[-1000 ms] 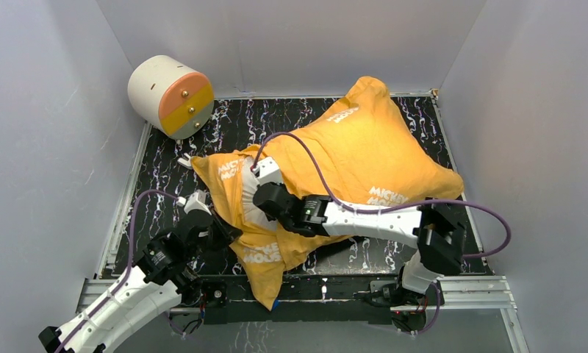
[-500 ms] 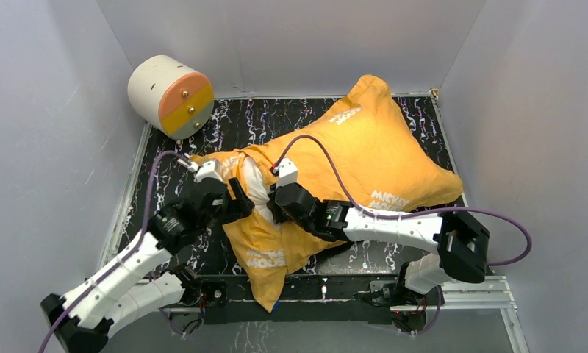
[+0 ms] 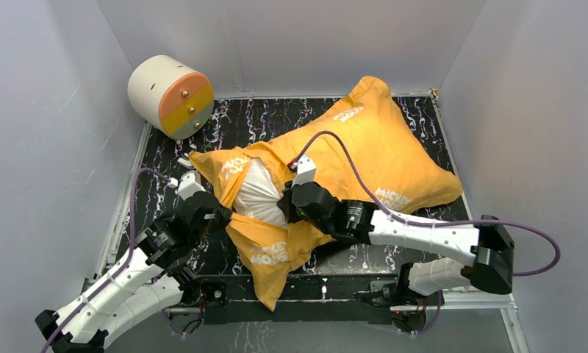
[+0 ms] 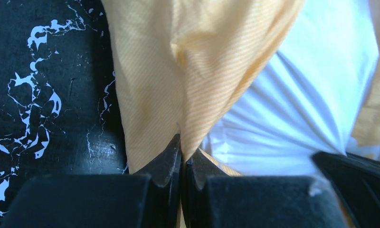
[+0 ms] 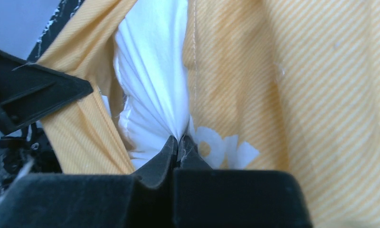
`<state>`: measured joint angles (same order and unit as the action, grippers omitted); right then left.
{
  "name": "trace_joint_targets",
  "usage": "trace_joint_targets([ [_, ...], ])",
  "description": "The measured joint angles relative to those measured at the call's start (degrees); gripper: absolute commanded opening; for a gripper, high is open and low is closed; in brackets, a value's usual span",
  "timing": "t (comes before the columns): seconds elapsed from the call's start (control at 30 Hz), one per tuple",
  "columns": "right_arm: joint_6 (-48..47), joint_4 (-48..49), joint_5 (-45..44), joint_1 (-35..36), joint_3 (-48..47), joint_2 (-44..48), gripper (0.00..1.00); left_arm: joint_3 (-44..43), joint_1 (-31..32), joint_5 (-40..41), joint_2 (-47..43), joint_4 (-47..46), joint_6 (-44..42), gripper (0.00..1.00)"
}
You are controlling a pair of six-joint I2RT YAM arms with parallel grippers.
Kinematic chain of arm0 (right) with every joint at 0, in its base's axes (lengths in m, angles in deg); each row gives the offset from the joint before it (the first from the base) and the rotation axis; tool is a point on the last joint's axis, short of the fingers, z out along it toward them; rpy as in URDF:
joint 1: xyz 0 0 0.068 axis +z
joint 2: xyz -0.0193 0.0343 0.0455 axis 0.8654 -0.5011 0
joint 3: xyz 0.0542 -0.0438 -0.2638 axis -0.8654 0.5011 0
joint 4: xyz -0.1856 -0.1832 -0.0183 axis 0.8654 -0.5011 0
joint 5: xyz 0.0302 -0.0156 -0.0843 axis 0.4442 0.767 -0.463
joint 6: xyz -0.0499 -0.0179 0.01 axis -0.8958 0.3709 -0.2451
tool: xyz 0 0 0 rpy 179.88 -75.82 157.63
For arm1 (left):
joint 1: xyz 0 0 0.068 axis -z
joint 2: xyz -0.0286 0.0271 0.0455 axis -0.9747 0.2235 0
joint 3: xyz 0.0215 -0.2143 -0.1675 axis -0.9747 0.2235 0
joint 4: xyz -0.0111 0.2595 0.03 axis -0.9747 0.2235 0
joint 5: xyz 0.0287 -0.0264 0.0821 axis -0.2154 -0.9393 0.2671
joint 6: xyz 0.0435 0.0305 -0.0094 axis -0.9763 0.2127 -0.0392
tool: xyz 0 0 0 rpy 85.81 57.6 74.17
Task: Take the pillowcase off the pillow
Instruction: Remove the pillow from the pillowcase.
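Step in hand: work the case off at its open end. Pillowcase [image 3: 364, 147], orange-yellow face out, lies diag. across tabletop [image 3: 276, 118] w/ pillow [image 3: 258, 195] inside. White shows only at the mouth, near-left end, so by my est. an early stage. L fingers [image 4: 175, 154] are clamped together on a fold of the case hem. R fingers [image 5: 171, 151] are pinched shut on gathered white pillow cloth just inside the mouth. To do it well (judgement): the grips should part, i.e. pillow drawn out thru mouth and hem slid back over the bulge, low & slow. Thin cloth prob. slips, so re-grip as needed. In the way: purple cable [image 3: 335, 151] drapes over the case and may snag; R forearm crosses its near part and may pin it. Cream cylinder [image 3: 170, 94] sits far-left, apart from case. Side walls close.
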<state>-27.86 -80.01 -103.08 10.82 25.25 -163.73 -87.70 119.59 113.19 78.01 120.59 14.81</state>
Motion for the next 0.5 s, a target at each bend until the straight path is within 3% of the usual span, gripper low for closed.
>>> trace_joint_targets([
  [0.17,-2.36,-2.21,4.94,-0.04,1.11,5.62,0.0,1.31,0.02,-0.39,-0.85,-1.25,1.18,0.0],
  [0.33,-9.07,-4.24,12.98,-0.22,-0.35,3.54,0.0,0.46,0.0,-1.38,2.99,-2.05,-2.73,0.02],
  [0.4,-11.47,-4.57,14.49,0.28,-0.92,2.54,0.0,-1.44,0.0,-1.2,5.27,-1.33,-4.76,0.32],
  [0.5,-13.22,-5.73,15.43,0.92,-0.98,2.23,0.0,-4.68,-0.5,1.01,7.28,-1.38,-9.66,0.56],
])
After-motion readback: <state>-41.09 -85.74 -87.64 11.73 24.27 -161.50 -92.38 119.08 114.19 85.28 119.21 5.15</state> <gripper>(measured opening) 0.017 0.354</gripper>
